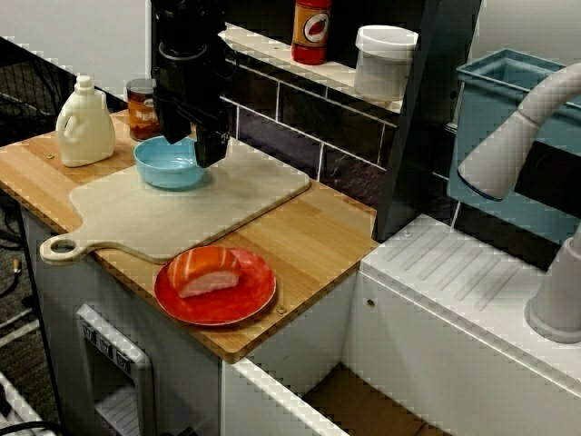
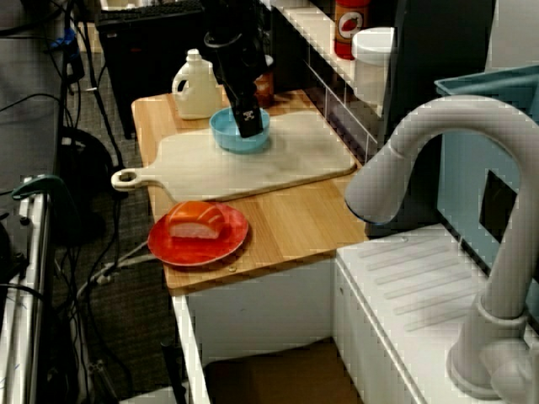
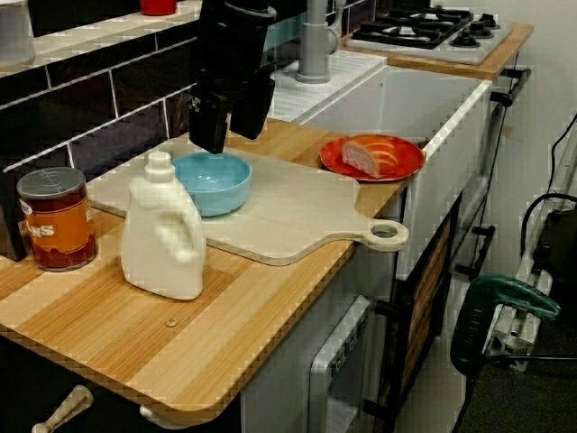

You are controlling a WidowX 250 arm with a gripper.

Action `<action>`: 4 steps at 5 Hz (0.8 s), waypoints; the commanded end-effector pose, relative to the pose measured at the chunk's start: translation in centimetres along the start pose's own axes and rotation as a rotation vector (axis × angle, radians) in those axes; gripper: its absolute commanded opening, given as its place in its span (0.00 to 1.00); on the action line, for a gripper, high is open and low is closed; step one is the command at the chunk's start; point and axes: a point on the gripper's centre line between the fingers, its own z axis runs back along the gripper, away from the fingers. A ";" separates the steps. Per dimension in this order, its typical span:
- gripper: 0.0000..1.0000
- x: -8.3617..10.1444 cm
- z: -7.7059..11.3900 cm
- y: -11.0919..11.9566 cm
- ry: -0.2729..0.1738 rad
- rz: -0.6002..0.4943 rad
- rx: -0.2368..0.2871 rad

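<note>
Black arm (image 3: 231,45) pointed straight down over the blue bowl (image 3: 215,185) on the cutting board (image 3: 297,207), fingers (image 3: 206,131) spread apart.

Single robot arm (image 1: 186,36), matte black from top to bottom, shaped as a broad, boxy column with squared edges. A chunky wrist housing of the same black sits at its lower end. The gripper (image 1: 192,145) below is black too (too dark to make out seams or screws) and ends in two thick, flat, slab-like fingers (image 3: 206,131) with blunt, squared tips. All surfaces look dull, with only faint highlights
</note>
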 end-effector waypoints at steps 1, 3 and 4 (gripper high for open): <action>1.00 -0.2 1.3 1.0 -0.043 -0.004 0.024; 1.00 -0.2 0.0 1.1 -0.026 -0.007 0.036; 1.00 -0.2 -0.2 1.1 -0.020 -0.003 0.033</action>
